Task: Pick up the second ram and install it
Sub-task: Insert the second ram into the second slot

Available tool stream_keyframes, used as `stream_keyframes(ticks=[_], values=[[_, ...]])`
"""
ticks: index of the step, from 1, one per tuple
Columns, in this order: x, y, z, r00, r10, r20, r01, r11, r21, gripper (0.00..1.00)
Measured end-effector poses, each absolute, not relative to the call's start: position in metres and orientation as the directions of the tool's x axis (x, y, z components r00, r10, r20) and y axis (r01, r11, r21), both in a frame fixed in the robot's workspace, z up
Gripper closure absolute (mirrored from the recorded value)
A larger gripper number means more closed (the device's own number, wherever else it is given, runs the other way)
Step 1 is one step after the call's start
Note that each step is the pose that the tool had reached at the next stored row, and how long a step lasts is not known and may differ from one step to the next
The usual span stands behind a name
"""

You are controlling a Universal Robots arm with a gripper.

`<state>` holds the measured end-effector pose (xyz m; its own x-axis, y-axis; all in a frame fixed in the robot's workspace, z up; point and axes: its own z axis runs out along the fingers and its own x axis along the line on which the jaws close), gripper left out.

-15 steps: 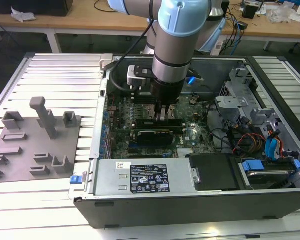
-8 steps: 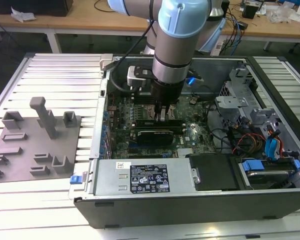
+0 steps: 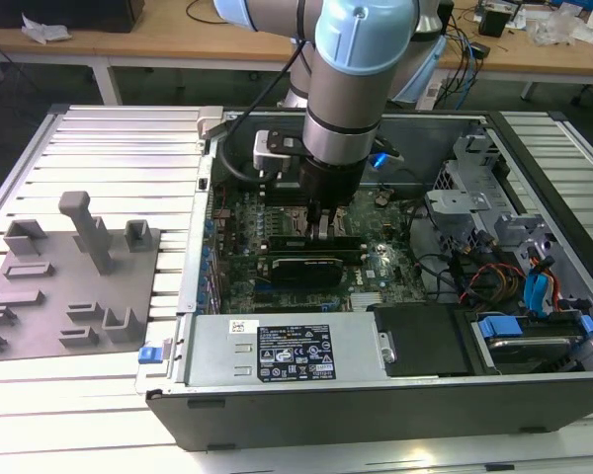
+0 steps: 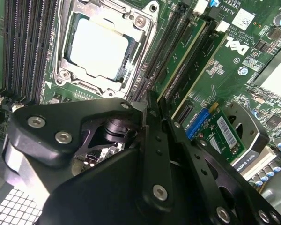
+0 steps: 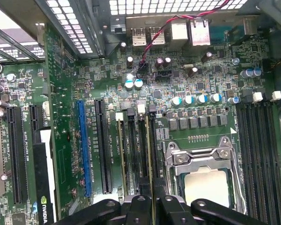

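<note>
A black printed label [image 3: 296, 360] sits on the grey metal power-supply box [image 3: 217, 360]; white logo lettering [image 4: 237, 44] marks the green motherboard [image 4: 234, 70].

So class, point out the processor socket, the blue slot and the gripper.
Processor socket [image 5: 207, 176]: first wrist view, on the silver lid at its middle.
Blue slot [image 5: 83, 147]: first wrist view, midway along its length.
Gripper [image 5: 153, 201]: first wrist view, between the fingertips.

Green motherboard [image 5: 103, 79], black tool [image 4: 152, 122]
</note>
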<state>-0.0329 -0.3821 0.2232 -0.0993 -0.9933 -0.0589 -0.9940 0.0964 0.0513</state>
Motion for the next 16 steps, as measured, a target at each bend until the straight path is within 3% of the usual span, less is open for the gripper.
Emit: stream_keyframes(ticks=[16], values=[[-0.0329, -0.3828, 0.2237, -0.081, -0.995, -0.059, -0.996, 0.078, 0.051, 0.86]])
